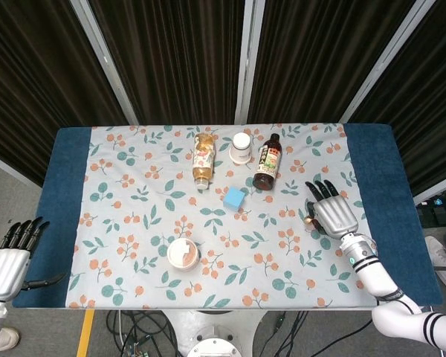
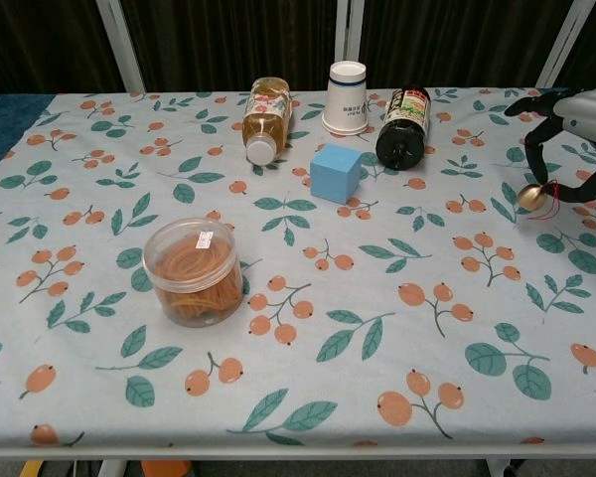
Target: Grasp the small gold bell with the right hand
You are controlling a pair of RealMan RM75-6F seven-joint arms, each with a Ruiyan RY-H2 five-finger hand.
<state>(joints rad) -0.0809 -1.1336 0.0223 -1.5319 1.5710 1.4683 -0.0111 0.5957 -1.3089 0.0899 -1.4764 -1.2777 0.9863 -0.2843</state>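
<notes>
The small gold bell (image 2: 529, 196) with a red cord hangs just above the floral cloth at the right side, pinched between the fingertips of my right hand (image 2: 579, 129). From the head view the bell (image 1: 308, 220) peeks out at the left edge of the right hand (image 1: 333, 216), whose back faces up with the fingers curved down. My left hand (image 1: 11, 256) hangs off the table's left front corner, fingers straight and apart, holding nothing.
A blue cube (image 2: 336, 172) sits mid-table. Behind it are a tea bottle lying on its side (image 2: 263, 119), an upside-down paper cup (image 2: 347, 96) and a dark bottle lying down (image 2: 402, 124). A clear jar of rubber bands (image 2: 194, 271) stands front left.
</notes>
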